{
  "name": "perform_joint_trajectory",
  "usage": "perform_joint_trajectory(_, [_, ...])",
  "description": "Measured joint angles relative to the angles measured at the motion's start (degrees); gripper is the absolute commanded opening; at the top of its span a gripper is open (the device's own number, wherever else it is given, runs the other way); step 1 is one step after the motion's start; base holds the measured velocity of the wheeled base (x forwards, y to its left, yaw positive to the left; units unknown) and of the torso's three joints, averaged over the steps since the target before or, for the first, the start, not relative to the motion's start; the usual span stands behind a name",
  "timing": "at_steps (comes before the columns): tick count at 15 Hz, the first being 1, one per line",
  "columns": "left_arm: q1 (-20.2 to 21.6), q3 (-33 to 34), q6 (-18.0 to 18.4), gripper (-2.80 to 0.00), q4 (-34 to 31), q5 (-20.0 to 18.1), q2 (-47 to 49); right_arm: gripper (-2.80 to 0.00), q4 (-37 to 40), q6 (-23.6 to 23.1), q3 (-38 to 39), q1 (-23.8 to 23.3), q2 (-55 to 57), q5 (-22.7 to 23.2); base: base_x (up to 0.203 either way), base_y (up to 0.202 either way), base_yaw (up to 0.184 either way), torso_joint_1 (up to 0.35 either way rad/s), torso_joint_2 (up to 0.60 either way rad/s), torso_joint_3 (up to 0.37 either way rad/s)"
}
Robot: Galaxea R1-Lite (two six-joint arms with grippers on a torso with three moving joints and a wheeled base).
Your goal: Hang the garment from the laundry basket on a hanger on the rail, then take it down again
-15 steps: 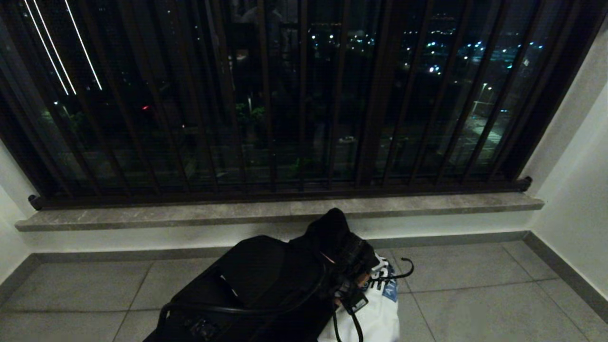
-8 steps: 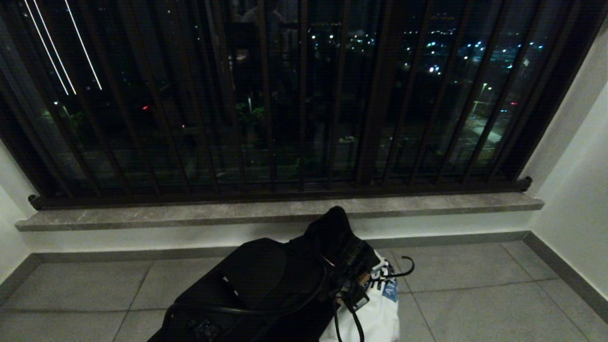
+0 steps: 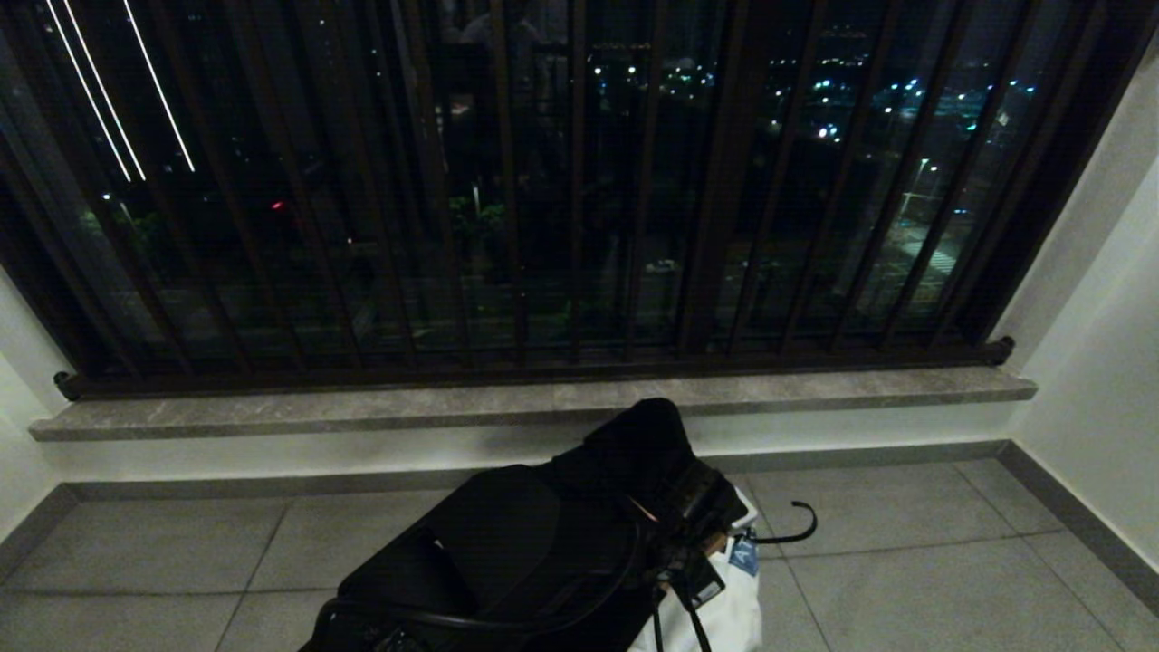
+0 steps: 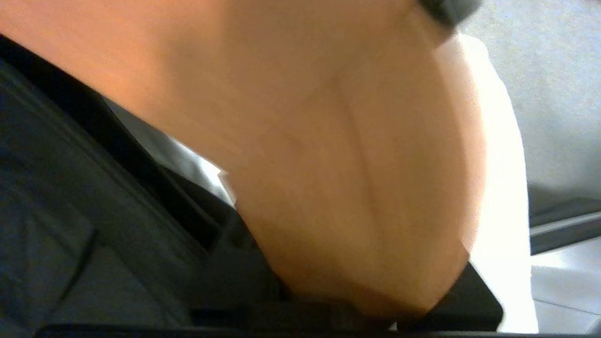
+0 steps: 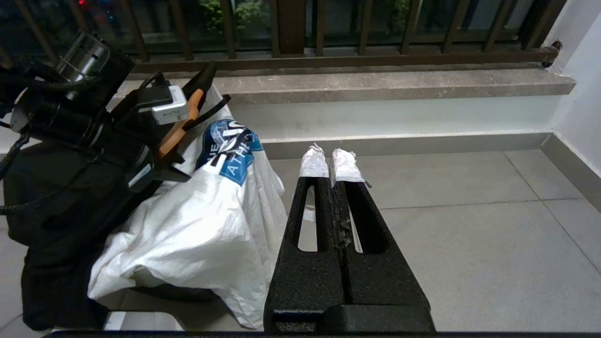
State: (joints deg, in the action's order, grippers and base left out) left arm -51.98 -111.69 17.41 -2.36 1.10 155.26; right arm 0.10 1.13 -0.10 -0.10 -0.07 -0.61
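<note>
Left gripper [image 5: 188, 110]: your jaws clamp the wooden hanger [image 5: 176, 131] | white T-shirt [image 5: 197, 225] drapes from it, below your jaws, above floor | right gripper [image 5: 331, 164]: jaws shut, empty, beside shirt.

Showing one white garment [image 5: 188, 234], one wooden hanger [image 5: 181, 126] with one dark hook [image 3: 797, 525], two grippers [image 5: 331, 164] [image 3: 697, 561], and one stone sill [image 3: 507, 403].
</note>
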Motion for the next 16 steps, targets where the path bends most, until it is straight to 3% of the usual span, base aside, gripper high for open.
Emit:
perform_joint_trajectory(9, [-0.09,-0.44,-0.29,0.00,-0.02,0.11,-1.05,-2.80,0.00,0.00,0.00,0.00,0.00,-0.01,0.000,0.000,0.000,0.000,0.00,0.000])
perform_joint_trajectory(13, [-0.13,0.13,-3.47,0.00,-0.62,0.21,-4.00,-2.80,0.00,0.01,0.00,0.00,0.00,-0.01,0.000,0.000,0.000,0.000,0.00,0.000])
perform_joint_trajectory(14, [-0.13,0.61,-4.20,-1.17,-0.72,0.56,-4.97,-2.80,0.00,0.01,0.00,0.00,0.00,0.01,0.000,0.000,0.000,0.000,0.00,0.000])
perform_joint_trajectory(15, [-0.13,1.54,-4.66,-2.80,-0.74,1.34,-6.03,-2.80,-0.01,-0.01,0.00,0.00,0.00,-0.01,0.000,0.000,0.000,0.000,0.00,0.000])
perform_joint_trajectory(16, [-0.13,2.95,-5.03,-2.80,-0.72,2.12,-7.27,-2.80,0.00,-0.01,0.00,0.00,0.00,-0.01,0.000,0.000,0.000,0.000,0.00,0.000])
